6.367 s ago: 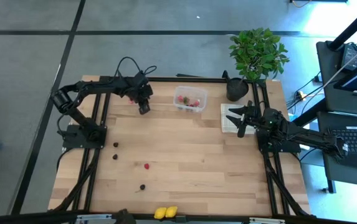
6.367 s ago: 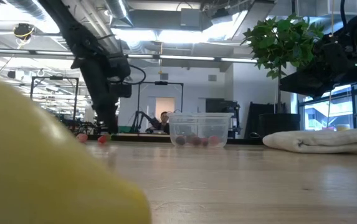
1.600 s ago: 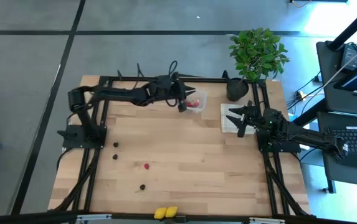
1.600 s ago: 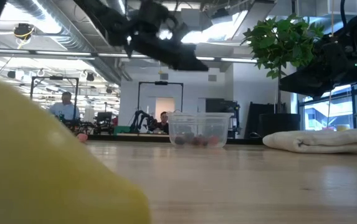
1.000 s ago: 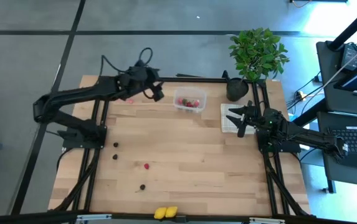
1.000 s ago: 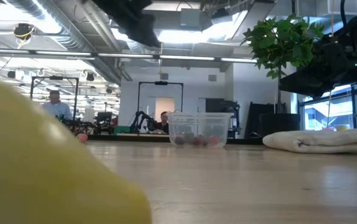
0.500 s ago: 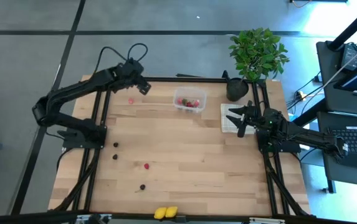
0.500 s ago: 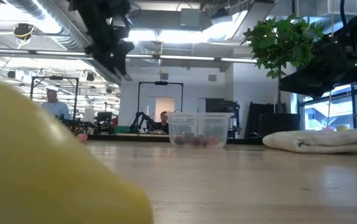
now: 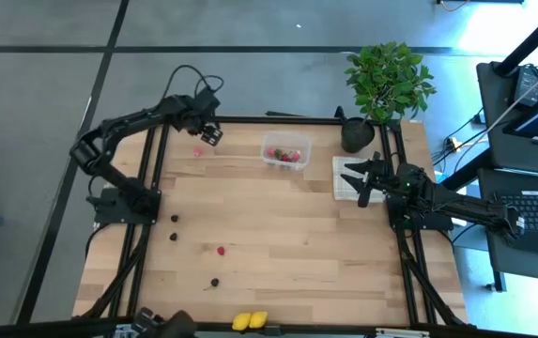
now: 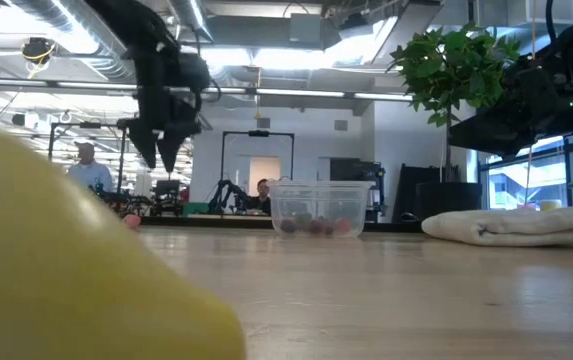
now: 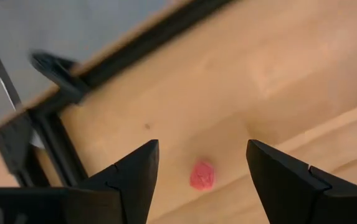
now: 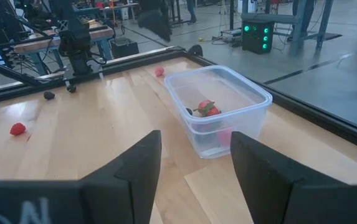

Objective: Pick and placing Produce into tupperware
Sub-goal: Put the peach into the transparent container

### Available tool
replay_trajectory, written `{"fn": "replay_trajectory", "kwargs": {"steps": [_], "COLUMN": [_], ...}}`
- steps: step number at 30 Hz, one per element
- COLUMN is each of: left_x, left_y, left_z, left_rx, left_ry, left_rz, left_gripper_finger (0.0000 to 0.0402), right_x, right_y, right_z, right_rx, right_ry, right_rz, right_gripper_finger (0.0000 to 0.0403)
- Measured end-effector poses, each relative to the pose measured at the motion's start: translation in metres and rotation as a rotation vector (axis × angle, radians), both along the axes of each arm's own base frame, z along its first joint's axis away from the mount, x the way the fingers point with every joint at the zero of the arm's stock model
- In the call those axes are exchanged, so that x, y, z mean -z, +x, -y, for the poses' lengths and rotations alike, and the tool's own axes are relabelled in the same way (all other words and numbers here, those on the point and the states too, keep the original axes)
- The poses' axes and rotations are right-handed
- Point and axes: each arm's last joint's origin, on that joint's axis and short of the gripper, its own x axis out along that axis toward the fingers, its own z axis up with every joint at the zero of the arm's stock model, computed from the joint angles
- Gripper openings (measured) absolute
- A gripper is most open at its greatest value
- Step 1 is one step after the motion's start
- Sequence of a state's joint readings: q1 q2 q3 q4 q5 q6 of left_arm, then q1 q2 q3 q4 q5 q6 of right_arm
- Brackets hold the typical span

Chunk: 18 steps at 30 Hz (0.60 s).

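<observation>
Fingers of your left gripper (image 11: pixel 197 171) are standing wide apart and empty above the small red berry (image 11: pixel 202 175) near the table's far left edge. You are lining up a pick; descend next, clamp, then carry it to the clear plastic tupperware box (image 9: pixel 286 150). Your right gripper (image 12: pixel 190 162) is waiting spread, empty.

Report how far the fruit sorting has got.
Done: a few red berries lie in the clear box. In hand: nothing is held; the left end effector hangs open above a red berry near the table's far edge. Left: that berry, another red one, three dark ones and two yellow pieces. The right end effector waits open over the cloth.
</observation>
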<state>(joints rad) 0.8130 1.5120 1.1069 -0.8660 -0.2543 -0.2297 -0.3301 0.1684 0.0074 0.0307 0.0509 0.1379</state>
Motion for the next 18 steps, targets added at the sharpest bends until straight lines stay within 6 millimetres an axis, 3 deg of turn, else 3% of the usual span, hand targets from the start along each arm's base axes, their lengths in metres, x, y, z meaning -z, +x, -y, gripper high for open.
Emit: {"fn": "replay_trajectory", "kwargs": {"steps": [8,18], "left_x": [0.033,0.047], "left_y": [0.004,0.005], "left_z": [-0.005,-0.005], "left_rx": [-0.055,-0.096], "left_ry": [-0.158,-0.218], "left_rz": [-0.089,-0.141], "left_gripper_finger": [0.0234,0.0234], "right_x": [0.0,0.0], "right_y": [0.0,0.0], "right_z": [0.0,0.0], "right_rx": [0.0,0.0], "right_ry": [0.0,0.0], "right_rz": [0.0,0.0], "right_gripper_finger": [0.0195,0.0195]}}
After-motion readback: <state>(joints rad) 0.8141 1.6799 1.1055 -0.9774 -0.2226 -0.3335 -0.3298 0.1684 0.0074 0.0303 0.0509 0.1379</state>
